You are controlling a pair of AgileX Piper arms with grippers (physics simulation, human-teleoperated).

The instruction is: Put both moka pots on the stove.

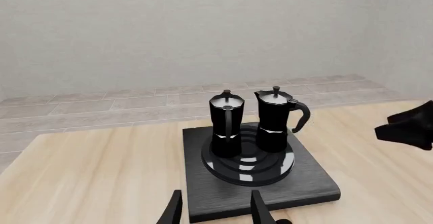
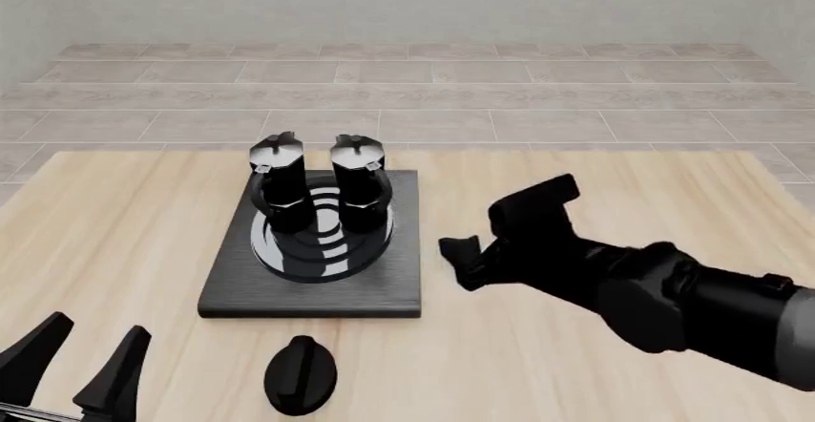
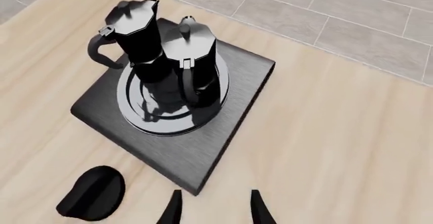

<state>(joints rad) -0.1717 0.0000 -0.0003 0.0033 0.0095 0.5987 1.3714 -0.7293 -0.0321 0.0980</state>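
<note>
Standing upright side by side on the stove's ringed burner, well ahead of both empty, spread grippers, left gripper and right gripper, the two moka pots seem placed, so withdrawing should steer clear of them.

wall: pale grey, plain, faintly textured, ran behind everything | floor: beige-grey tiles in long rows with thin darker joints, met the wall at a straight line | table: light wood, grain ran lengthwise, far edge sat against the tiles | light: soft, even, only faint shadows
</note>
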